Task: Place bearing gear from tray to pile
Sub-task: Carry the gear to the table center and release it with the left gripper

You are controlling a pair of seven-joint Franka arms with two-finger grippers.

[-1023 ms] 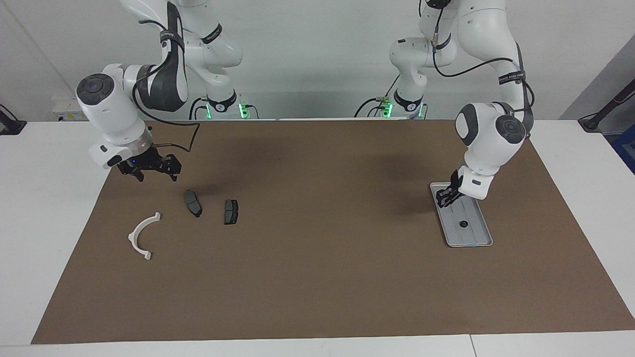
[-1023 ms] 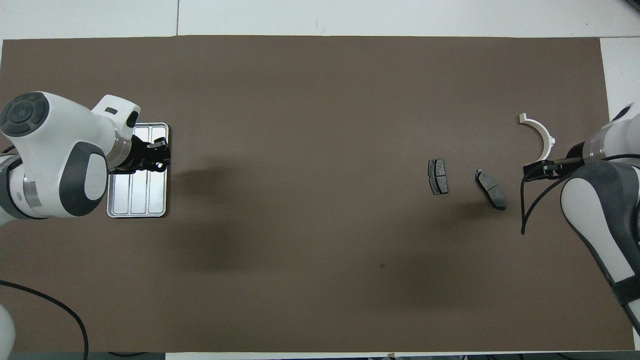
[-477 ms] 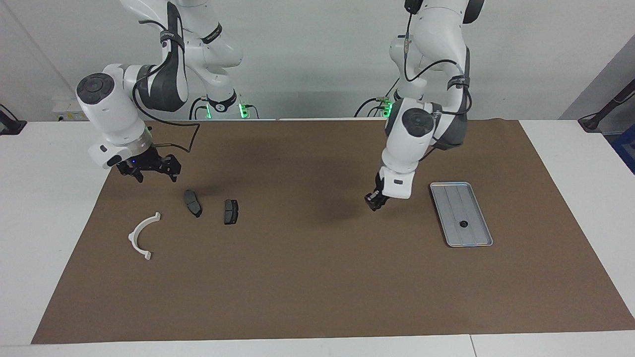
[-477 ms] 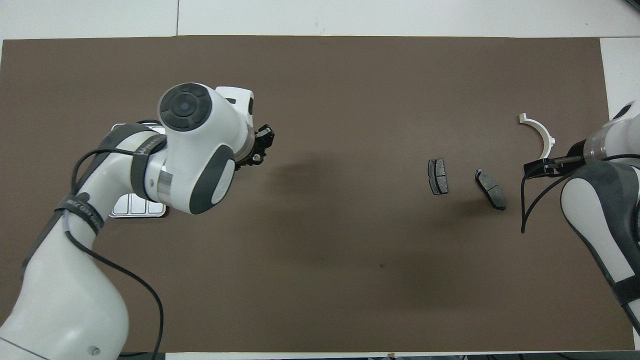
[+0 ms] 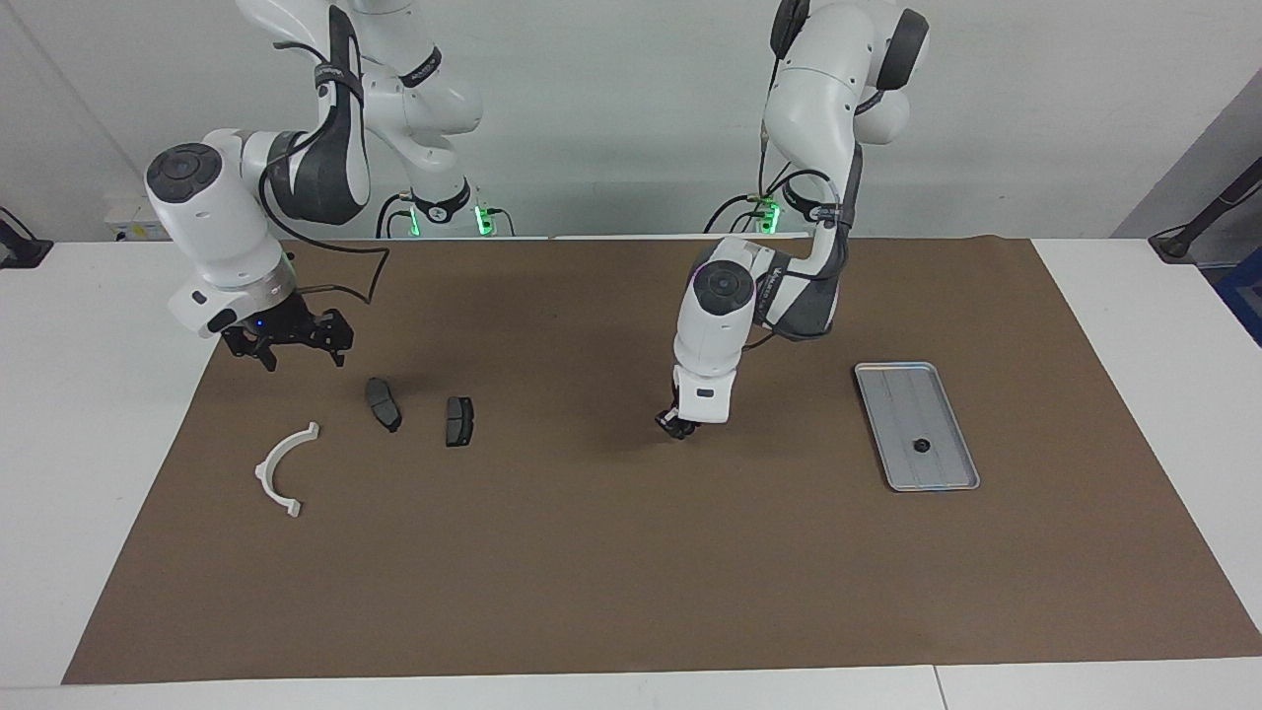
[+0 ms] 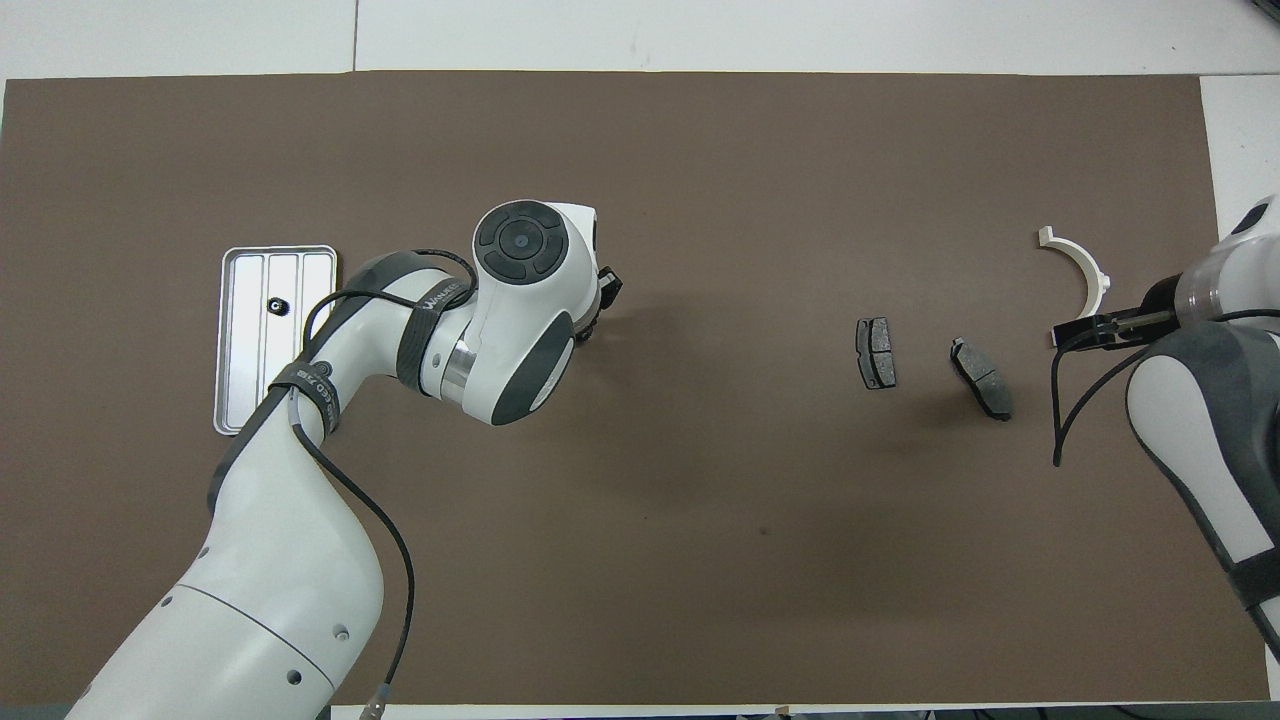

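hovering over bare mat, left end effector (image 5: 676, 424) — fingers about a third open; right end effector (image 5: 288, 340) waits, apart.

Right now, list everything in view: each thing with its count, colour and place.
tray: one, silver-grey, on the mat toward the left arm's end
small part: one, black, lying in the tray
brake-pad-shaped pieces: two, dark grey, side by side on the mat toward the right arm's end
half-ring bracket: one, white, on the mat farther from the robots than the pads
mat: one, brown, covering most of the table
table: one, white, under the mat
left gripper: one, black, low over bare mat between tray and pads
right gripper: one, black, open, waiting over the mat beside the pads
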